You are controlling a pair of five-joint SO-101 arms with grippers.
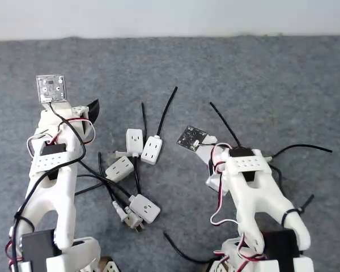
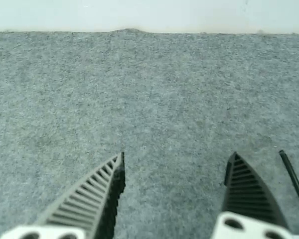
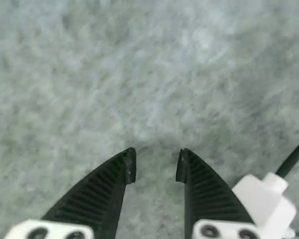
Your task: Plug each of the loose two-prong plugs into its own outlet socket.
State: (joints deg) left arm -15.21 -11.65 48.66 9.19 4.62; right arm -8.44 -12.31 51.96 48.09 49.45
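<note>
Several white outlet sockets lie in a cluster at the table's middle: one (image 1: 135, 140), a second (image 1: 152, 149) beside it, a third (image 1: 119, 168) and one nearer the front (image 1: 145, 208). A loose two-prong plug (image 1: 131, 219) lies against that front socket, with black cords (image 1: 109, 187) tangled between them. My left gripper (image 2: 177, 167) is open over bare carpet, left of the cluster (image 1: 86, 111). My right gripper (image 3: 156, 164) is open with nothing between its fingers, and a white plug-like piece (image 3: 265, 200) with a black cord lies just beside one finger.
Grey carpet (image 1: 260, 79) covers the table up to a pale wall at the back. Loose black cord ends (image 1: 168, 110) stick out behind the sockets, others (image 1: 303, 148) lie around the right arm, and one cord (image 2: 293, 179) runs by the left gripper.
</note>
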